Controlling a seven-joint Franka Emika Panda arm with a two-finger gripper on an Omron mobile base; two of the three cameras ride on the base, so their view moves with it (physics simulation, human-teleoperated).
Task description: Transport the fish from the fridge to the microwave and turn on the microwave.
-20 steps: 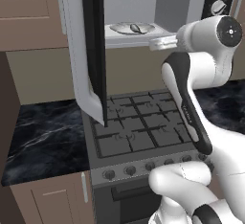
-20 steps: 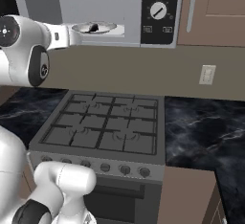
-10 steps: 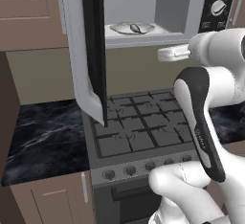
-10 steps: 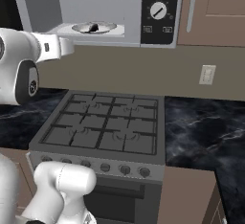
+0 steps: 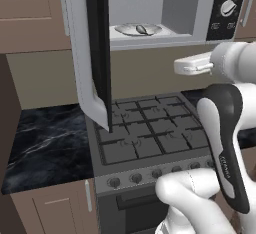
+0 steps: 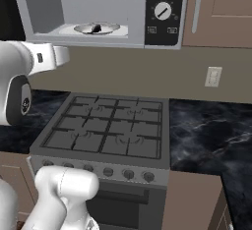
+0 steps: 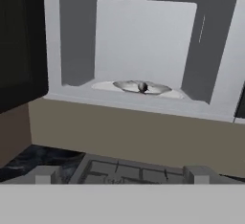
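Your fish (image 5: 142, 28) now lies in the middle of the turntable plate (image 5: 125, 30) inside the microwave (image 6: 162, 40), and nothing is gripping it. Over the last second the arm has drawn back out of the cavity: a moment ago the hand sat right at the mouth of the oven by the plate, and now the gripper (image 5: 186, 66) hangs below the opening and nearer to you, over the far right of the gas stove (image 5: 145, 138). In the hand view the two finger tips (image 7: 46, 174) stand wide apart with nothing between them, so the jaws are released and empty. That tells you the carrying part is done and the delivery held. What is left, as I judge it, is the door and the switch: the microwave door (image 5: 95, 53) stands swung wide open on the left, edge-on to you, and it will need pushing shut before the round knob (image 6: 163, 11) on the right-hand dark panel (image 6: 163, 12) can be worked. Mind the door's lower corner hanging above the stove as you reach round it.
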